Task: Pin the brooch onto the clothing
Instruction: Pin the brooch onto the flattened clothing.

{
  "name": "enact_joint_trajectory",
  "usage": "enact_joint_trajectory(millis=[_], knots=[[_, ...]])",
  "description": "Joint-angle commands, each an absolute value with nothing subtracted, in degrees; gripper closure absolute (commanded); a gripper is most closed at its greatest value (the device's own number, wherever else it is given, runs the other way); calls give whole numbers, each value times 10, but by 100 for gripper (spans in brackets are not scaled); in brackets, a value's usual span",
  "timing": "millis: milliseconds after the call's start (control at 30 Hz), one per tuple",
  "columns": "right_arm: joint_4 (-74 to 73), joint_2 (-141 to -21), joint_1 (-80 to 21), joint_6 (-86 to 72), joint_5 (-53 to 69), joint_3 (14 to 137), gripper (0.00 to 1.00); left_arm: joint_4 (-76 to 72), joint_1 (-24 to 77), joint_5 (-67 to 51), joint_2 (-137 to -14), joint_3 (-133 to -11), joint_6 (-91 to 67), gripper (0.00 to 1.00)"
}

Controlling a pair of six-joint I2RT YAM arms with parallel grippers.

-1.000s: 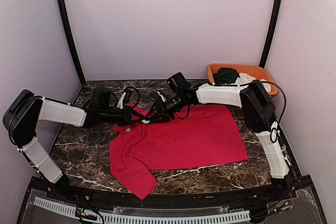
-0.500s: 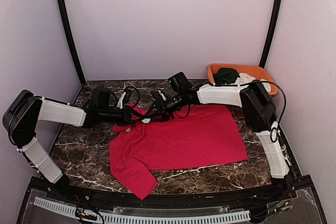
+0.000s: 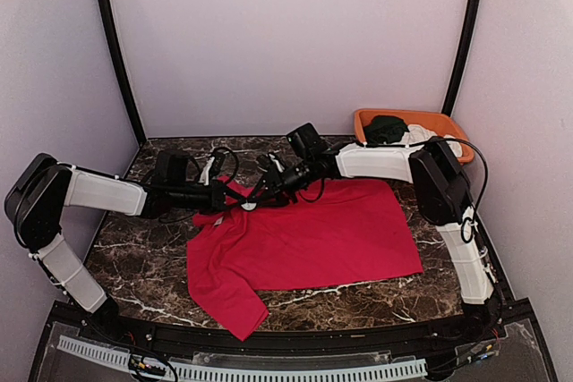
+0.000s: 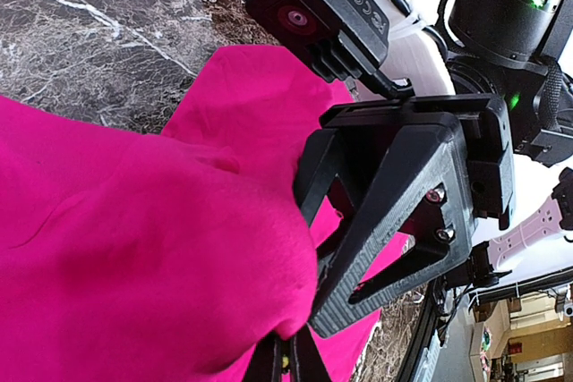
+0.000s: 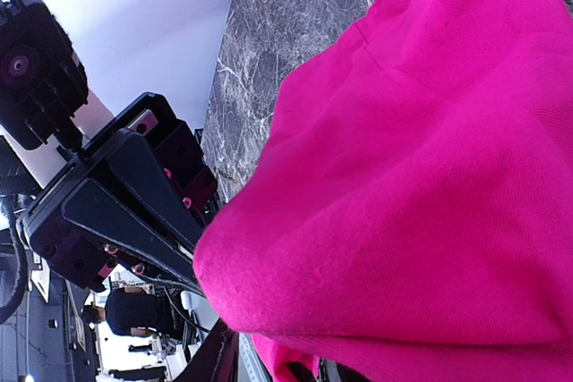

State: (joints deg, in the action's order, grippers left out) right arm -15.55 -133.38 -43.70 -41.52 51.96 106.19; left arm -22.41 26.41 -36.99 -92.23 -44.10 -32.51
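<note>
While left jaws stay clenched on the clothing [image 3: 322, 230], right jaws stay partly open; neither arm has visibly moved.

I count one red T-shirt [image 3: 313, 230], two robot arms [image 3: 103, 192], one orange bin [image 3: 421, 114], one dark green garment [image 3: 387, 128], one white garment [image 3: 419, 138].

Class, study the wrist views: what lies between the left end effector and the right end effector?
A raised fold of the red T-shirt lies between the left end effector and the right end effector, plainest in the left wrist view.
</note>
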Motion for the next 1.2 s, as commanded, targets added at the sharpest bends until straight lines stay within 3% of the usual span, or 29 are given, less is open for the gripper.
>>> enact_joint_trajectory(millis=[0,933,1167], knots=[[-162,-1335,-446,-403,511,1076,72,-221,266,-372,-900,-445,-313,99],[-295,-1370,-465,-350,408,1172,75,-171,268,-332,-889,-451,-289,99],[-305,-1378,-466,-343,406,1185,84,-182,269,-341,-886,-448,-292,99]])
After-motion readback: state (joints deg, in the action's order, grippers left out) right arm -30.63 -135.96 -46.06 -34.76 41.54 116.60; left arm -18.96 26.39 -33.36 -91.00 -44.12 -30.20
